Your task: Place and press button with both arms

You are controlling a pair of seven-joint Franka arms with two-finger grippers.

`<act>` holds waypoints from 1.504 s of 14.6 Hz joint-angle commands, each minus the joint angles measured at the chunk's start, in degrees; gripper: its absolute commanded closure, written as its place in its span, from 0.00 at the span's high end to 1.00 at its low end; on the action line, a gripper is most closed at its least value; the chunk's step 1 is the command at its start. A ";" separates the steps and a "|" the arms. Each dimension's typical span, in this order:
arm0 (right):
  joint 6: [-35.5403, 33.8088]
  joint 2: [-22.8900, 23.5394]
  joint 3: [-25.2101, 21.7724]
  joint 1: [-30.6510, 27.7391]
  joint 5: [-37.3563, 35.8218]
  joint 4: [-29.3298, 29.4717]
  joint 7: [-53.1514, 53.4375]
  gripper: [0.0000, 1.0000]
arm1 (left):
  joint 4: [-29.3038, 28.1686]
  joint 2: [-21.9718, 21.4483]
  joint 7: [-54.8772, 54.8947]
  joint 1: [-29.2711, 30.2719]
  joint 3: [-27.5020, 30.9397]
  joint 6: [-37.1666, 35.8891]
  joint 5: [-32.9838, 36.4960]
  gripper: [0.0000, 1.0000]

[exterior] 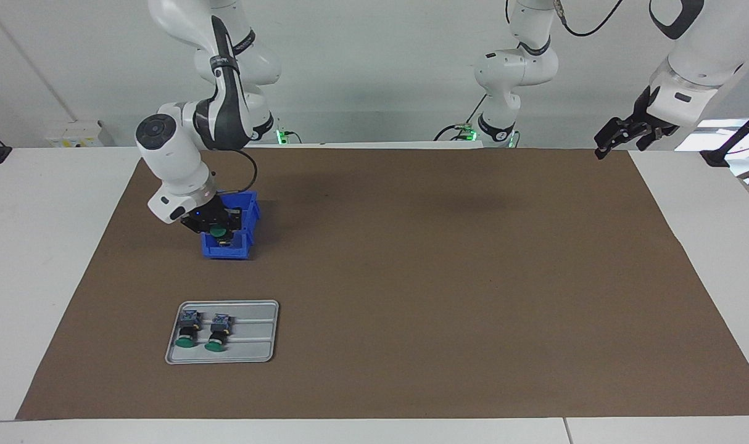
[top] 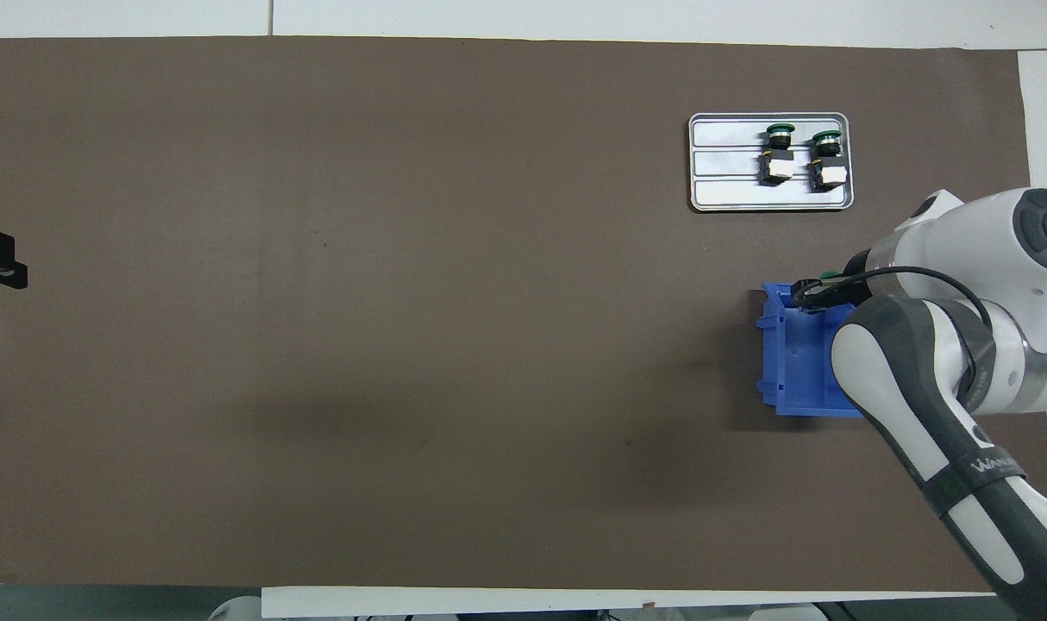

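Over the blue bin (exterior: 237, 243), at the right arm's end of the table, my right gripper (exterior: 219, 233) hangs low with its fingers closed on a button (exterior: 216, 232) — the green cap shows between them, just above the bin's open top. From overhead my own forearm covers only part of the bin, and only a sliver of that green cap peeks out at the bin's rim farther from me.

Two more buttons of the same kind lie side by side on the grey tray (exterior: 260, 336), which sits farther from me than the bin, toward the same end of the table. One of them (exterior: 187, 330) and its neighbour (exterior: 217, 333) both lie on their sides, green caps pointing away from me, block ends toward me.

My left gripper (exterior: 621, 137) waits in the air near the middle of the brown mat's (exterior: 448, 277) edge at the left arm's end — its fingers look parted, holding nothing.
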 commanded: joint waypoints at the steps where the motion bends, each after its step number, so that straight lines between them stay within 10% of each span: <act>1: 1.39 -2.64 0.84 -1.26 1.15 -3.83 -0.96 0.01 | 0.31 -0.19 0.35 0.23 -0.80 -0.08 0.31 1.00; 13: -1.24 -2.46 0.84 -1.00 0.97 -1.47 -1.22 0.68 | 2.41 0.95 0.53 0.23 -0.80 1.94 -1.10 0.99; 16: -11.23 -2.46 0.75 -0.91 0.53 6.86 -1.31 1.00 | 4.34 2.79 0.53 0.23 -0.89 1.94 -1.19 0.99; 22: -35.22 -2.55 0.49 -2.39 0.09 29.71 -1.22 1.00 | 5.32 3.76 0.61 0.23 -1.77 1.68 -1.10 0.99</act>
